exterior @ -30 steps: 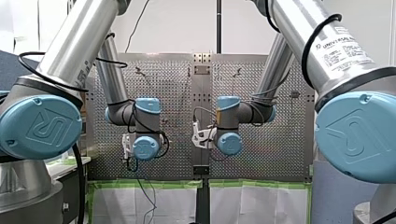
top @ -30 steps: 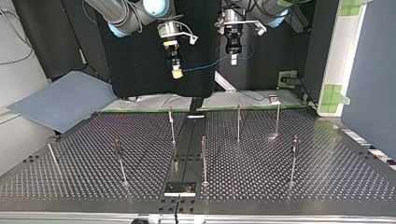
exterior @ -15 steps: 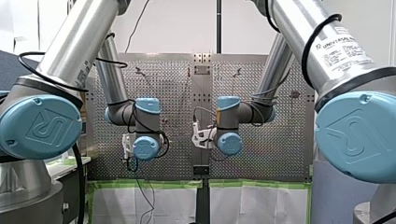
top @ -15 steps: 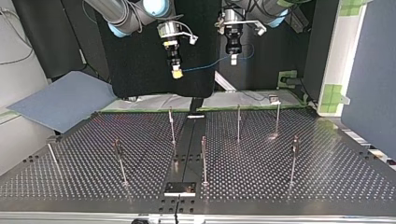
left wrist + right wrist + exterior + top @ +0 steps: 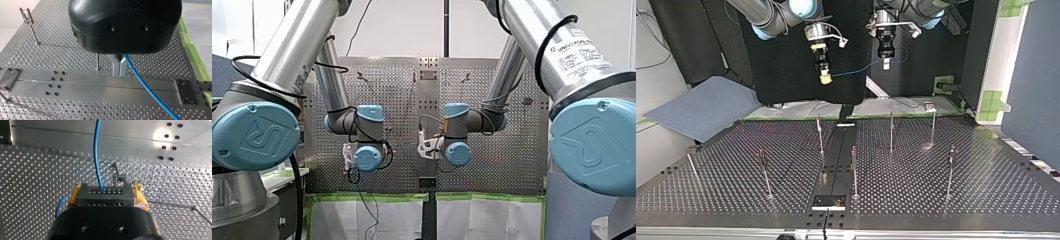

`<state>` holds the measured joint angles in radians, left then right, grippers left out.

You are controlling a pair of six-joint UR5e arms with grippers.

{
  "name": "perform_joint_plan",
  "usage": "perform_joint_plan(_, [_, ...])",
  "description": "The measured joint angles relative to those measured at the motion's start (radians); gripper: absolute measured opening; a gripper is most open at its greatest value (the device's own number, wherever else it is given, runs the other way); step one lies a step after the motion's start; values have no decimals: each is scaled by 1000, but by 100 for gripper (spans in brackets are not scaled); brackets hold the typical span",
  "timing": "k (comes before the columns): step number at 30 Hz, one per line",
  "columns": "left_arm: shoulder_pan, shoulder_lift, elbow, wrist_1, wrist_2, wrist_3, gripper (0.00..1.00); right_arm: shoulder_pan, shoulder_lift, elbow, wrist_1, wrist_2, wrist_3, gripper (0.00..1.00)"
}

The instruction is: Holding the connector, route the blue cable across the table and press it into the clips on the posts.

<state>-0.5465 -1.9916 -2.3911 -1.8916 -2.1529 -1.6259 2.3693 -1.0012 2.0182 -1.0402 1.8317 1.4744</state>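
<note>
Your right end effector (image 5: 107, 192) grips the connector (image 5: 105, 198), left end effector (image 5: 119, 72) pinches the blue cable (image 5: 95, 147), so it clears the posts (image 5: 891, 132).

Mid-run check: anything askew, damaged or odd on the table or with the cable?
Nothing stands out. The blue cable hangs cleanly between my right hand, shut on the connector, and my left hand; the posts stand upright.
</note>
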Motion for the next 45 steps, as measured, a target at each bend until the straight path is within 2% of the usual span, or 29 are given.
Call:
perform_joint_plan(17, [1, -1, 2, -1, 2, 1, 0, 0, 0, 0, 0, 0, 0, 0])
perform_joint_plan(24, [6, -12, 13, -30, 14, 3, 0, -1, -1, 0, 0, 0, 0, 0])
perform_joint_plan(41, [6, -12, 14, -34, 15, 3, 0, -2, -1, 0, 0, 0, 0, 0])
perform_joint_plan(45, [6, -12, 14, -34, 15, 3, 0, -2, 9, -11, 11, 5, -8, 0])
